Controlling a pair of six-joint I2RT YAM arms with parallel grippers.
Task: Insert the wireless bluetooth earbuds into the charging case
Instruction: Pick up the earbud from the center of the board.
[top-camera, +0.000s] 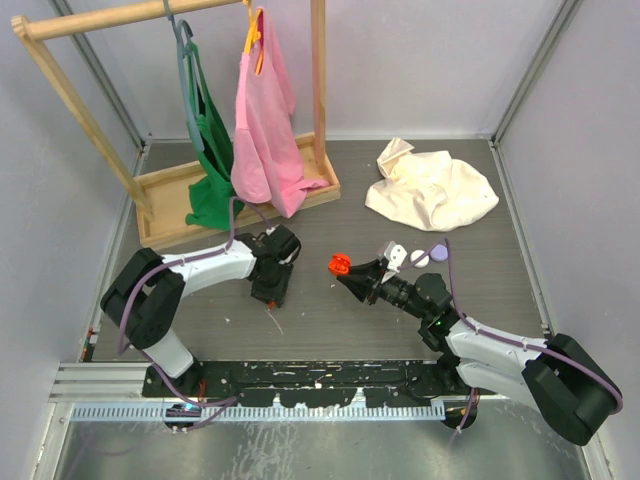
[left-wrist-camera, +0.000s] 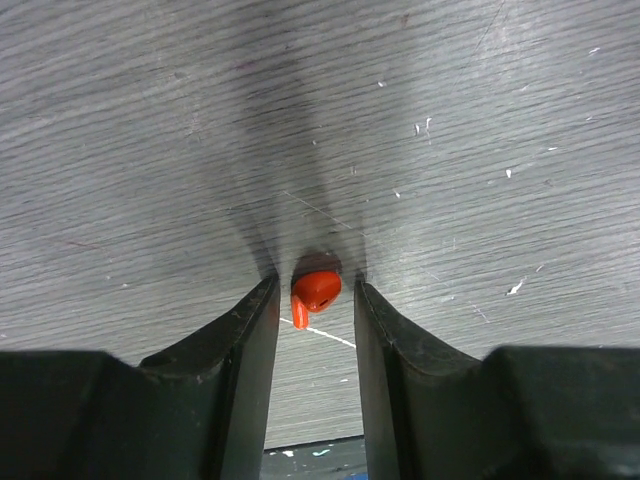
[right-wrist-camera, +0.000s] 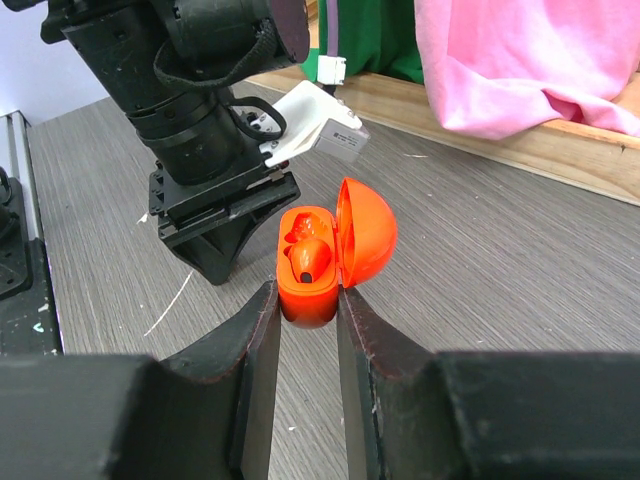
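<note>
A small red earbud (left-wrist-camera: 318, 290) lies on the grey table between the tips of my left gripper (left-wrist-camera: 315, 284), which points straight down. Its jaws stand open around the earbud, with a clear gap on the right side. My right gripper (right-wrist-camera: 308, 292) is shut on the red charging case (right-wrist-camera: 308, 300), holding it well above the table right of the left gripper (top-camera: 270, 297). The case's lid (right-wrist-camera: 366, 232) is flipped open, and one red earbud (right-wrist-camera: 310, 256) sits inside. In the top view the case (top-camera: 339, 264) is at the right gripper's tip.
A white open case (top-camera: 394, 254) and two round pieces (top-camera: 421, 258), one white and one lilac, lie behind the right arm. A wooden rack (top-camera: 240, 185) with a green and a pink garment (top-camera: 262, 120) stands at the back left. A cream cloth (top-camera: 430, 186) lies at the back right.
</note>
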